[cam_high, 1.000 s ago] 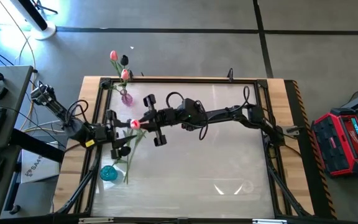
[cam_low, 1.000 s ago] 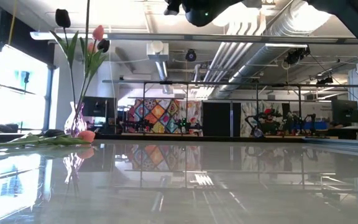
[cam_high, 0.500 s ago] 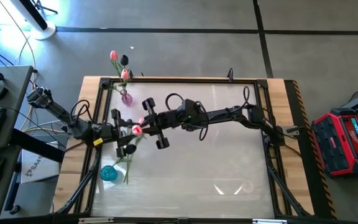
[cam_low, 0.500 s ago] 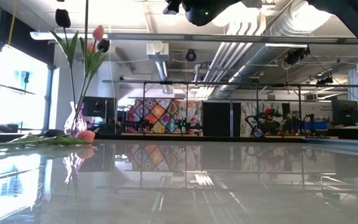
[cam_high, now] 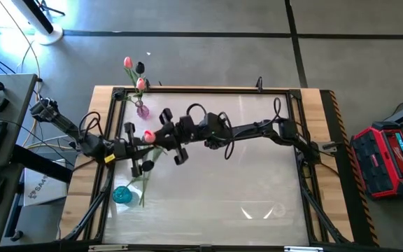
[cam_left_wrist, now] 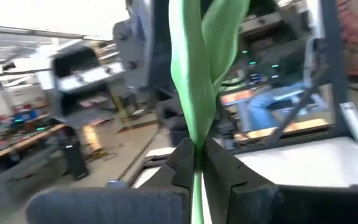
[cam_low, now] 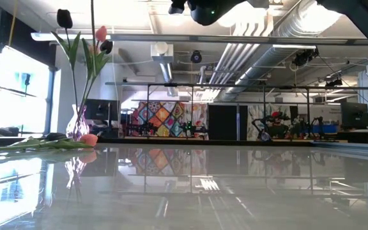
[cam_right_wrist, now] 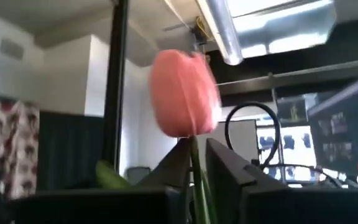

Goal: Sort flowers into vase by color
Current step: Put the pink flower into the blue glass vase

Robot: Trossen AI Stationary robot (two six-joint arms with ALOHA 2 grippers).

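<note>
A pink tulip (cam_high: pixel 147 136) is held in the air between my two grippers over the table's left part. Its head (cam_right_wrist: pixel 182 93) stands just past my right gripper (cam_right_wrist: pixel 196 168), whose fingers lie a little apart on either side of the stem. My left gripper (cam_high: pixel 137 148) is shut on the stem lower down, and the long green stem (cam_high: pixel 145 183) trails toward the near edge. A clear purple vase (cam_high: pixel 143 110) at the far left holds pink and dark tulips (cam_low: pixel 82 38). A teal vase (cam_high: pixel 122 194) stands near the front left. My left gripper pinches the tulip's green stem (cam_left_wrist: pixel 196 163) between its two fingers, just below where the leaves (cam_left_wrist: pixel 197 74) spread. The fingers lie across the stem, and the flower is clear of the table. My right gripper has the stem (cam_right_wrist: pixel 196 163) running up between its fingers just under the head. A narrow gap shows beside the stem, and I cannot tell whether a finger touches it.
Another pink tulip (cam_low: pixel 88 138) lies flat on the glossy tabletop near the purple vase (cam_low: pixel 77 124). A black frame (cam_high: pixel 110 140) borders the table. The table's middle and right (cam_high: pixel 257 189) show only bare surface.
My left gripper has shut on the tulip's stem. My right gripper has rolled about its own axis without shifting place, and its fingers have parted slightly. The pink head has shifted a little toward the table's left.
</note>
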